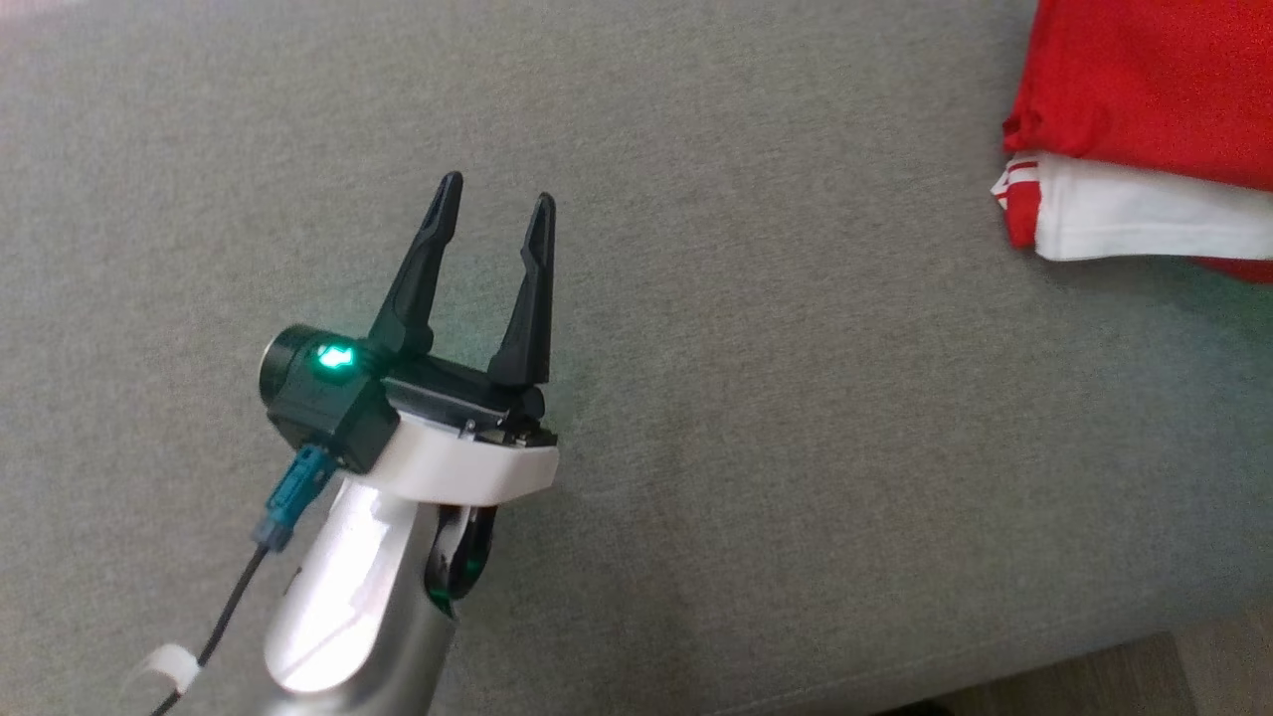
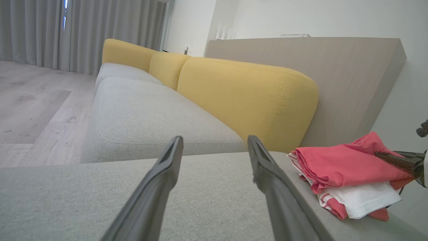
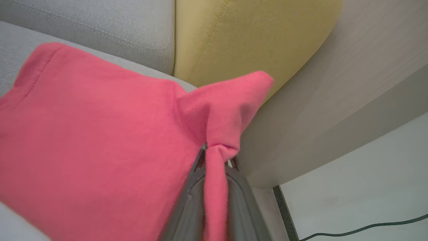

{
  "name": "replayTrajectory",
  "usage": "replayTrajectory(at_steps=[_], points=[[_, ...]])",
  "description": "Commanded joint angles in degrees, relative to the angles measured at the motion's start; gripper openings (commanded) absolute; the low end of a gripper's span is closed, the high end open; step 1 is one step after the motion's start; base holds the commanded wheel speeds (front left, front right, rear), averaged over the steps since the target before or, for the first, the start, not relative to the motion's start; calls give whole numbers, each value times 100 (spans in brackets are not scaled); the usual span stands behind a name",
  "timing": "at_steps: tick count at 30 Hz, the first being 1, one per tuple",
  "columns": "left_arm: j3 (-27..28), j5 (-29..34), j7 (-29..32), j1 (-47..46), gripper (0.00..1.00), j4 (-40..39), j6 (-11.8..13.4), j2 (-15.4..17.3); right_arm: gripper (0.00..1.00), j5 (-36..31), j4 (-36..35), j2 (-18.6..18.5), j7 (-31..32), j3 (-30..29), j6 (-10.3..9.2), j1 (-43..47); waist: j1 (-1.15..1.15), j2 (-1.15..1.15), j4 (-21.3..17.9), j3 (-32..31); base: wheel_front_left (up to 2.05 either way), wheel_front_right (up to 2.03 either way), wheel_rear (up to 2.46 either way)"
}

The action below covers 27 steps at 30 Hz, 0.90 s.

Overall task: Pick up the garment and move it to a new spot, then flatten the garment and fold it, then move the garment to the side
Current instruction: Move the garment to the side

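The garment [image 1: 1144, 109] is a folded red and white piece lying at the far right of the grey seat cushion [image 1: 756, 298]. In the left wrist view the garment [image 2: 347, 167] rests at the cushion's right end, with the right arm's dark fingertips [image 2: 393, 160] at its red top layer. My right gripper [image 3: 217, 150] is shut on a pinched fold of the garment [image 3: 100, 140], whose red cloth runs down between the fingers. My left gripper [image 1: 494, 214] hovers open over bare cushion, well left of the garment, with nothing between its fingers [image 2: 167, 174].
Yellow back cushions [image 2: 247, 97] line the sofa's far side, with a beige wooden panel [image 2: 351, 77] behind them. The seat's front edge and wood floor [image 1: 1124, 676] show at lower right. More grey seat [image 2: 140, 113] extends beyond. A black cable [image 3: 361, 229] runs in front of the white wall.
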Motion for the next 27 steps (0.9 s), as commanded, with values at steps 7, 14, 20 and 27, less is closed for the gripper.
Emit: replayTrajectory(at_steps=[7, 14, 20, 27], points=[[250, 105, -28, -271, 100, -124, -79, 41, 100, -274, 20, -125, -160, -431, 37, -98, 0, 0, 171, 217, 0, 0, 0], [396, 99, -28, -199, 100, -86, -102, 41, 100, -450, -67, 158, -367, -743, 37, -111, 0, 0, 190, 6, 0, 0, 0], [663, 11, -28, -10, 100, -143, -42, 41, 100, -341, -558, 629, -529, -654, 37, -144, 0, 0, 199, -426, 0, 0, 0], [1083, -85, -28, 306, 100, -181, 22, 41, 100, 358, -1653, 1305, -526, -358, 37, 74, 0, 0, 348, -974, 0, 0, 0]])
